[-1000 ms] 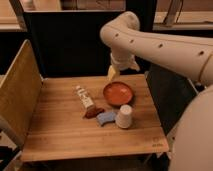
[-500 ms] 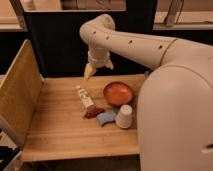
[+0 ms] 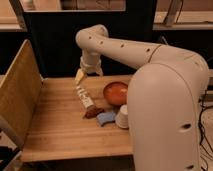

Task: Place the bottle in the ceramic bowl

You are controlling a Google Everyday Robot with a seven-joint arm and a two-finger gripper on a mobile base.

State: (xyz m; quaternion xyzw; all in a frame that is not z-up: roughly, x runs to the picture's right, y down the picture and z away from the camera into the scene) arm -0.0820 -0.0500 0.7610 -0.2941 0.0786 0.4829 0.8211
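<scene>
The slim whitish bottle [image 3: 85, 98] with a reddish-brown label band lies on its side on the wooden table, left of the orange-red ceramic bowl [image 3: 116, 93]. My gripper [image 3: 81, 75] hangs from the white arm high above the bottle's far end, a little behind and left of the bowl. The bowl holds nothing that I can see. The arm's bulk covers the right side of the table and the bowl's right edge.
A white upside-down cup [image 3: 122, 116] stands in front of the bowl. A blue object [image 3: 106, 118] and a brown object [image 3: 93, 112] lie by the bottle's near end. A wooden side panel [image 3: 17, 95] rises along the table's left edge. A dark wall stands behind.
My arm has swung left and down, bringing the gripper from above the bowl to high above the bottle's far end. The bottle, bowl and cup have not moved.
</scene>
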